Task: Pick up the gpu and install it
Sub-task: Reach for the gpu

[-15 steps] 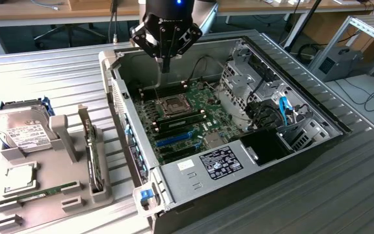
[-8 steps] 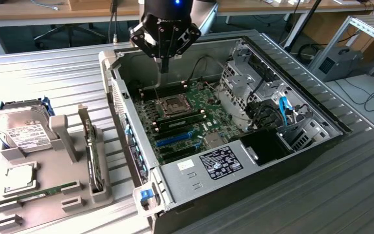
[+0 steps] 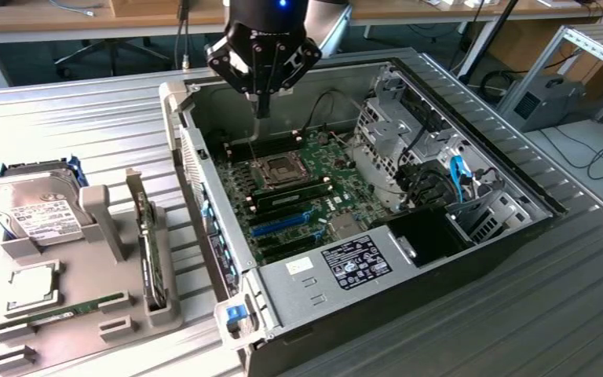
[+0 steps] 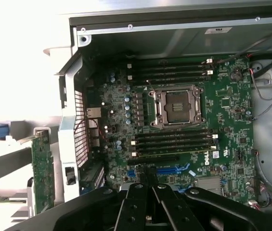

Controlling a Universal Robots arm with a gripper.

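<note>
The gpu (image 3: 151,250) stands on edge in a slot of the grey holder (image 3: 92,334) at the exterior view's left, outside the computer case. From the wrist, the gpu (image 4: 42,171) appears as a thin green board edge beside the case's perforated rear wall. My gripper (image 3: 263,106) hangs over the far end of the open case (image 3: 407,236), above the motherboard (image 3: 291,196), well away from the gpu. Its fingers point down, pressed together and holding nothing. In the wrist view the gripper (image 4: 148,182) sits over the blue expansion slots (image 4: 172,170), near the empty processor socket (image 4: 176,107).
On the holder also lie a silver hard drive (image 3: 34,208) in a blue frame, a processor chip (image 3: 31,287) and a green memory stick (image 3: 66,312). Drive cages and cables (image 3: 427,157) fill the case's right side. A ribbed metal table (image 3: 532,314) carries everything.
</note>
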